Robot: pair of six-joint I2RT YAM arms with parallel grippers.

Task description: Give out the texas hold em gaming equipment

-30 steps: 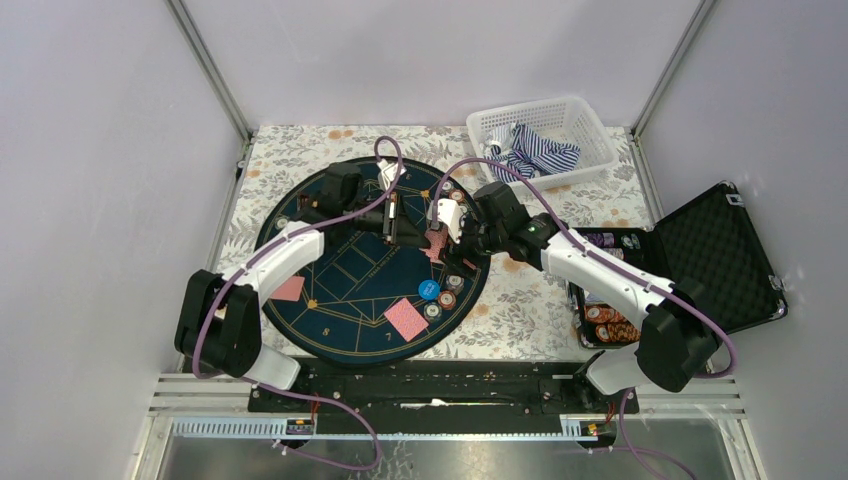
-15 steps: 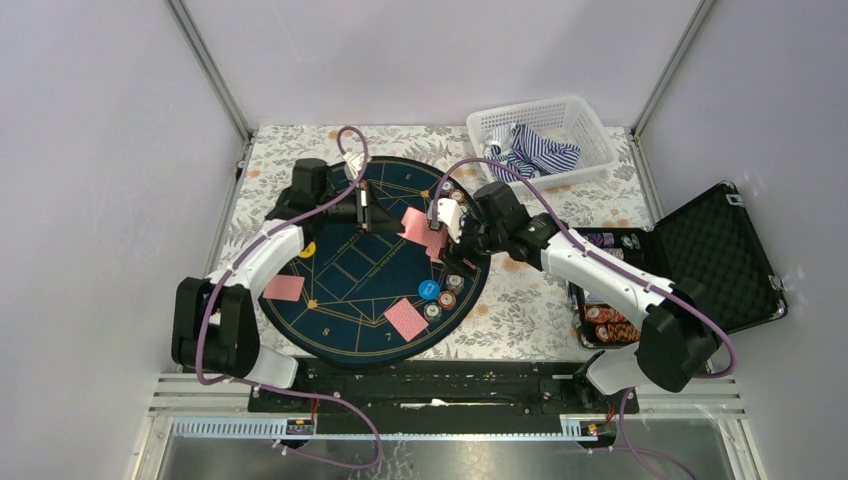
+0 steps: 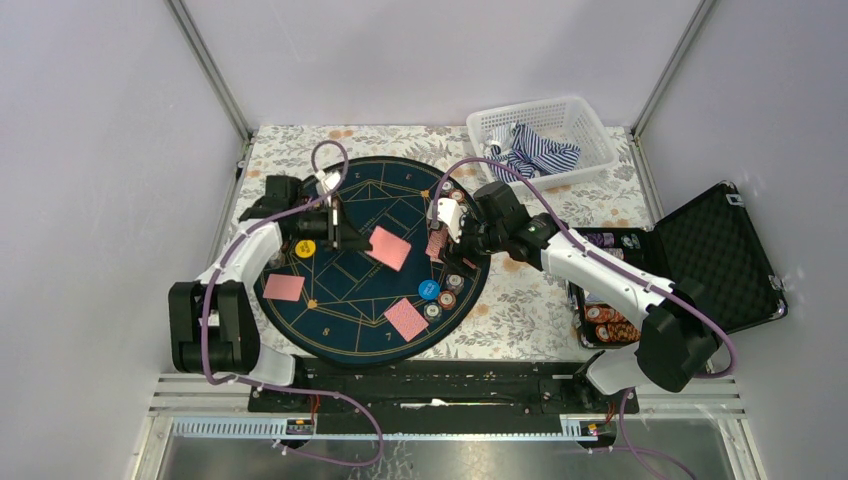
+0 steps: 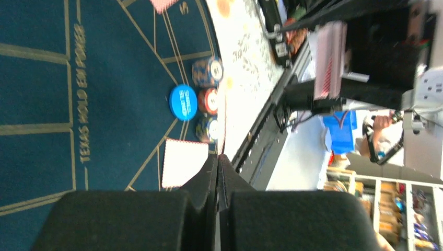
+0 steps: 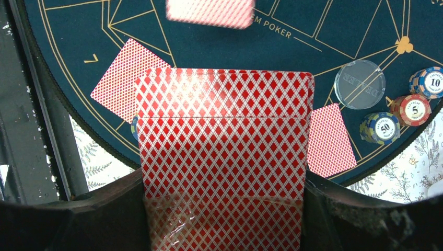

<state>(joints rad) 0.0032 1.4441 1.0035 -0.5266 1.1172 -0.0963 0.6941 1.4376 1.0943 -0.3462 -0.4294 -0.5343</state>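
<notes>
Red diamond lattice covers the back of the deck (image 5: pixel 224 136), which stands upright between the dark fingers of the right gripper (image 3: pixel 441 238). It is clamped by its side edges, seemingly so that the top card can be drawn off, over the right side of the round navy mat (image 3: pixel 350 300). The left gripper (image 3: pixel 350 238), clenched tight, pinches one thin card (image 3: pixel 389 247) by its edge and holds it flat above the mat's middle, probably bound for a seat on the left. Three dealt cards (image 3: pixel 406 319) lie face down, one at the mat's near edge, one at its right edge and one at its left edge. A glossy blue disc (image 3: pixel 428 289) and short stacks of striped chips (image 3: pixel 447 298) sit by the mat's right edge, and a yellow disc (image 3: pixel 305 248) lies near its left edge. The foam-lined case (image 3: pixel 700 250) at the desk's right edge holds more chips.
</notes>
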